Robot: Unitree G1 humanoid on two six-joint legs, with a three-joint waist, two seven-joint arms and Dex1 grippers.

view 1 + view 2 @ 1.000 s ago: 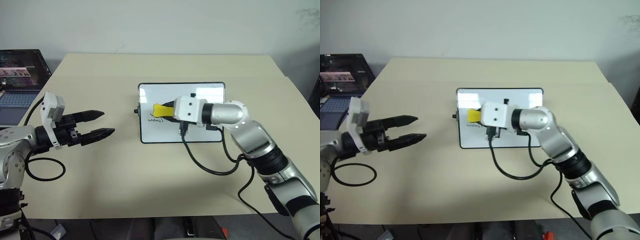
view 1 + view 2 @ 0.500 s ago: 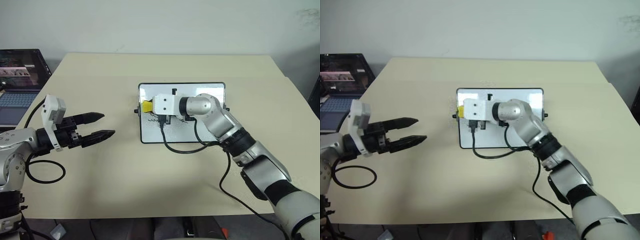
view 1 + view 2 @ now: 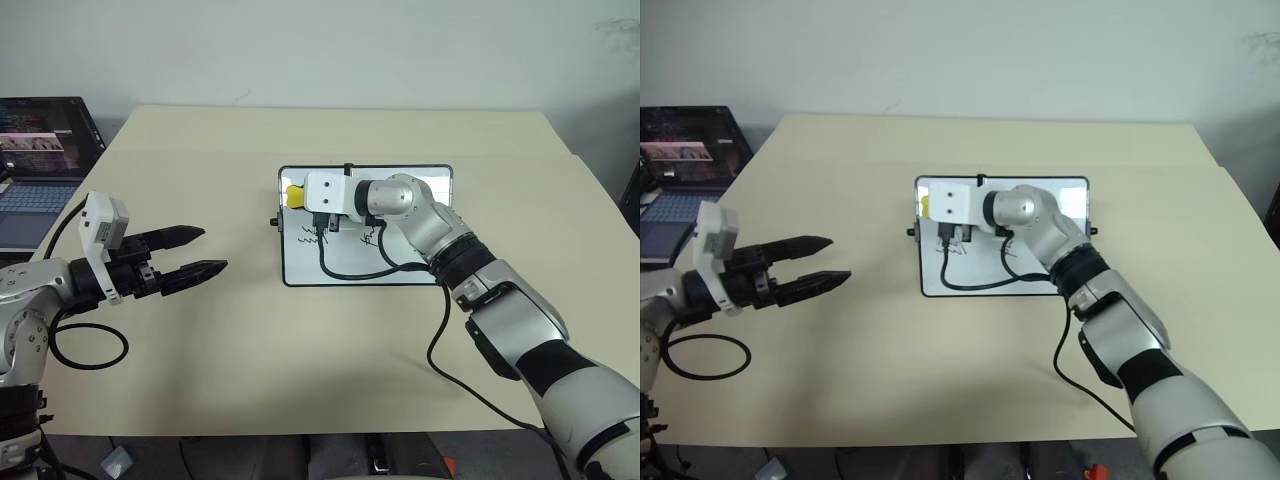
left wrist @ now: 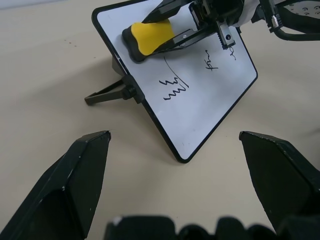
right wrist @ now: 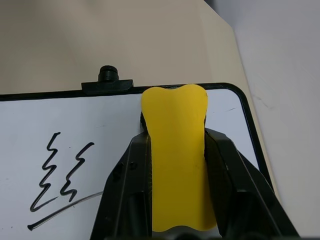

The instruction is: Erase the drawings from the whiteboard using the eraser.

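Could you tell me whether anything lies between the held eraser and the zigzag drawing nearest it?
Nothing visible does. The right end effector grips the eraser at the whiteboard's upper corner, with bare white board between it and the zigzag.

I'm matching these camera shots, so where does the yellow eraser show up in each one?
Left eye: eraser at the whiteboard's upper left corner.
Right eye: same corner.
Left wrist: upper middle, on the board.
Right wrist: centre, between the jaws.
Shared landmark: the zigzag drawing beside it.
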